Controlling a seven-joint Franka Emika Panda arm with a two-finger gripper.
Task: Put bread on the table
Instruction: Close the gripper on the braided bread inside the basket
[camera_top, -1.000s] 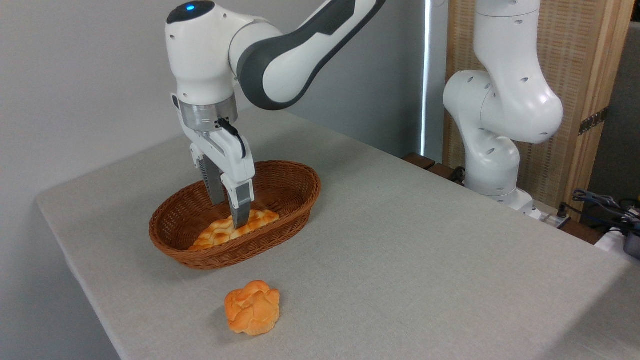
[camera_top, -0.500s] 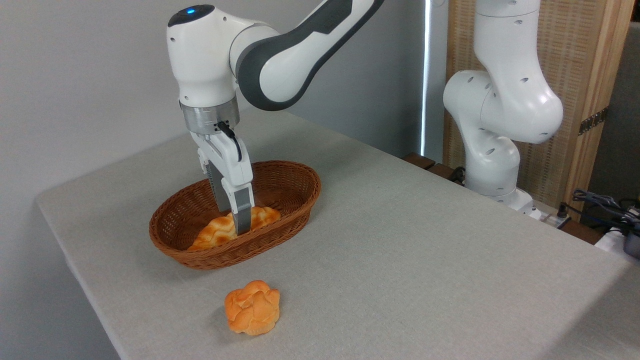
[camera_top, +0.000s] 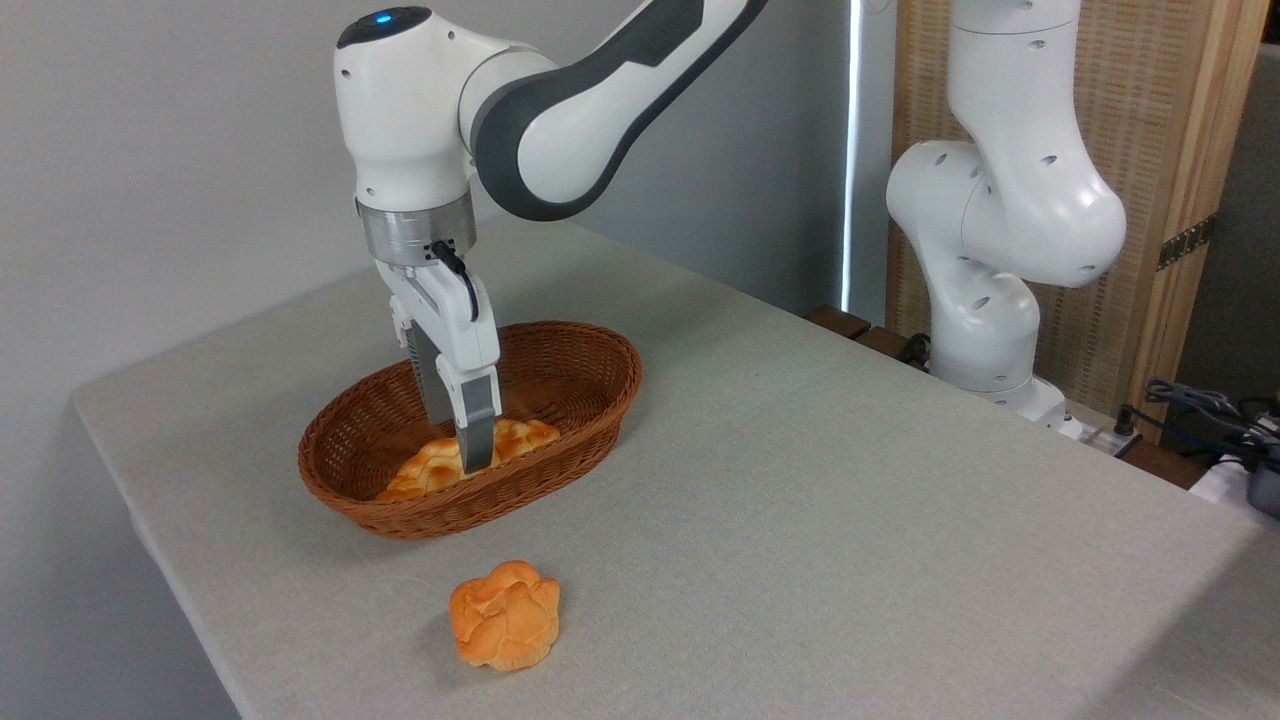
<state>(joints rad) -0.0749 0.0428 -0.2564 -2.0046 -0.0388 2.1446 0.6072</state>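
Now the white two-finger gripper (camera_top: 468, 455) is reaching into the brown oval wicker basket (camera_top: 560, 470) at centre left, fingers still open around the golden braided bread loaf (camera_top: 430, 467). Lifting out and setting it on the grey-beige cloth table (camera_top: 850, 500) remains undone.

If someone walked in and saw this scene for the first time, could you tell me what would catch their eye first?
Most likely the big white arm reaching down from the upper right, its gripper lowered into the brown wicker basket at left-centre and set around the braided bread lying inside. Next, the small orange bun sitting alone on the grey table, in front of the basket near the front edge.
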